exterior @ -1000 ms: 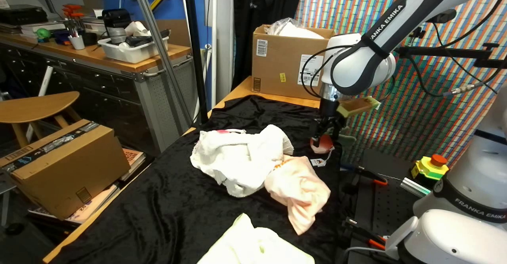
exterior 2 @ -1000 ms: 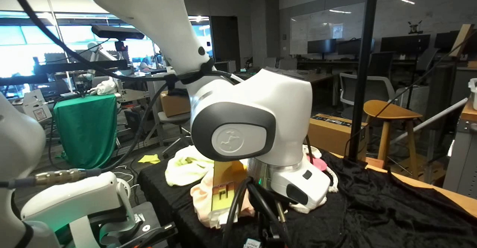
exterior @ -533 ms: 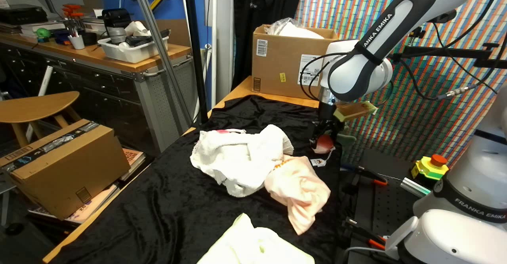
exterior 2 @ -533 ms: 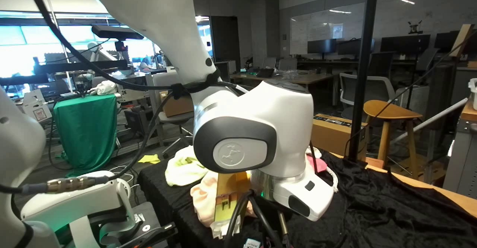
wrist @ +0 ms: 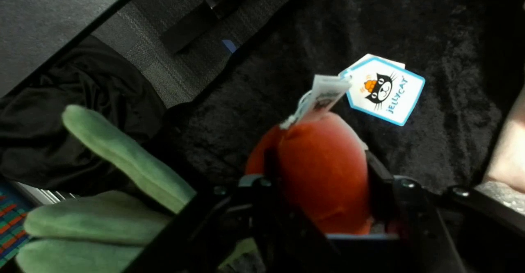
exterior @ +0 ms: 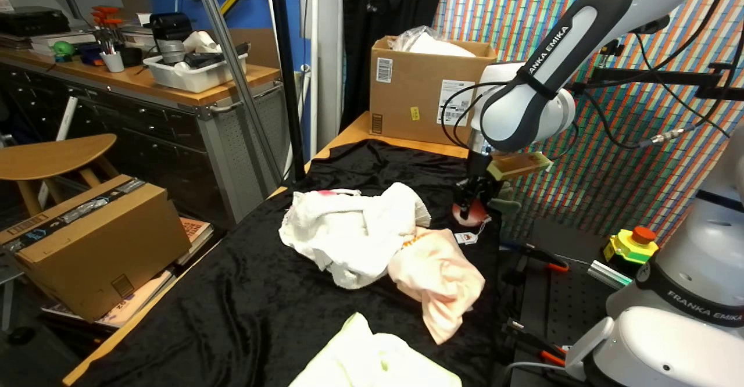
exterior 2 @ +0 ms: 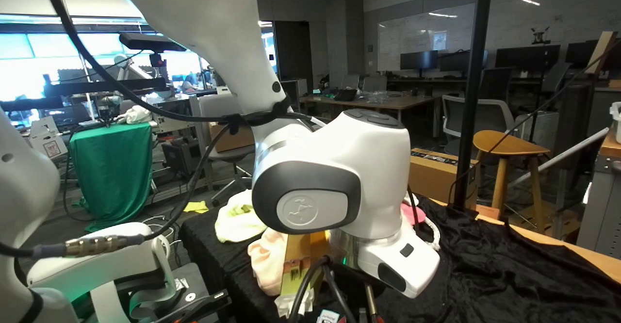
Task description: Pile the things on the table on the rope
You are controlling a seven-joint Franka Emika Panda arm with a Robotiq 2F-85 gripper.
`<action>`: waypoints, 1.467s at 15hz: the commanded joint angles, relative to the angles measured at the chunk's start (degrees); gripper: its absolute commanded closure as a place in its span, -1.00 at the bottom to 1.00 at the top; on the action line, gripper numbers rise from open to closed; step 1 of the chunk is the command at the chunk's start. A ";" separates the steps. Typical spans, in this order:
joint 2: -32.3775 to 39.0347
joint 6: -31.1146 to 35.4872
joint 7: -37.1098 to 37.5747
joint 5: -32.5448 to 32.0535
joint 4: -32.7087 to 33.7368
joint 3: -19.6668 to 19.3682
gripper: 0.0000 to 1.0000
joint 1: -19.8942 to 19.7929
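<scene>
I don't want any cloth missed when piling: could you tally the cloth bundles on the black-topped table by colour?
White bundle: 1
Peach bundle: 1
Pale yellow-green bundle: 1
Total: 3. Whether the white one is several pieces I cannot tell; the pink thing by the rope is left out, its kind being unclear.

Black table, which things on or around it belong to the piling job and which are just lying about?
Piling job: red toy, white cloth, peach cloth, yellow-green cloth, pink item, rope.
Likely just lying about: big box, taped box, stool, white tub.
</scene>
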 commanded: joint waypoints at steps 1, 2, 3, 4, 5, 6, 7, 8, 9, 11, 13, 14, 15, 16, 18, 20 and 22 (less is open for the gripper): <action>0.45 2.31 -0.19 1.86 0.03 -0.05 0.59 -0.12; 0.47 2.39 -0.13 1.98 0.02 -0.03 0.72 -0.08; 0.35 2.42 -0.13 1.97 0.02 -0.03 0.79 -0.05; 0.25 2.48 -0.08 1.83 0.03 -0.04 0.82 -0.03; 0.11 2.50 -0.03 1.68 0.06 -0.02 0.84 0.01; 0.23 1.69 0.05 1.10 1.17 -0.05 0.78 0.05; -0.15 1.53 0.72 0.08 1.24 -0.13 0.83 0.15; -0.83 0.95 0.37 -0.31 1.55 -0.05 0.80 0.23; -1.52 0.30 0.71 -1.74 1.89 -0.09 0.81 0.37; -3.24 -0.65 1.16 -5.55 2.64 -0.02 0.81 0.73; -5.36 -1.62 2.18 -10.19 3.50 0.26 0.81 1.03; -6.47 -2.34 2.80 -12.80 4.19 0.59 0.81 1.16; -7.57 -3.20 2.96 -14.83 4.98 1.12 0.81 1.22; -8.59 -4.35 2.59 -16.22 5.93 1.75 0.81 1.36; -9.64 -6.92 1.98 -18.70 8.49 3.30 0.81 1.76; -9.87 -9.17 0.87 -19.57 11.28 4.93 0.81 2.58; -9.58 -10.64 -1.05 -19.26 14.16 6.36 0.81 3.80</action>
